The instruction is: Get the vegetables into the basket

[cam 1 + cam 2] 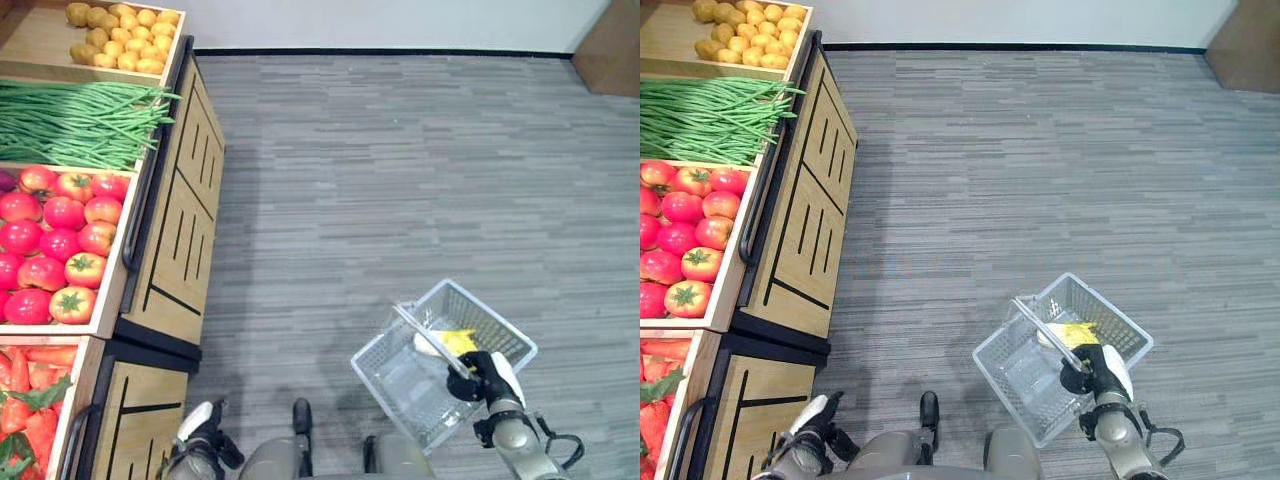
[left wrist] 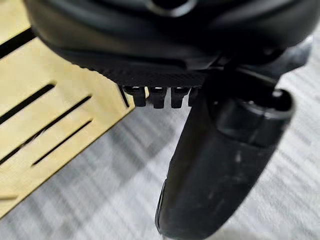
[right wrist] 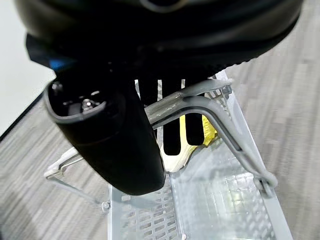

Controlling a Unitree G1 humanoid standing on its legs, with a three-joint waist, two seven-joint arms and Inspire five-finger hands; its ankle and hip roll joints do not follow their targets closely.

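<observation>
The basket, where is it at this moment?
The basket hangs on the robot's right, over the grey floor, its handle gripped by the right hand, away from the vegetable stand.

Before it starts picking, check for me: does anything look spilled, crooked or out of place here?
Nothing stands out. The tomatoes, green beans and potatoes sit in their crates, and the basket hangs by its handle from the right hand, with a white and yellow vegetable inside.
</observation>
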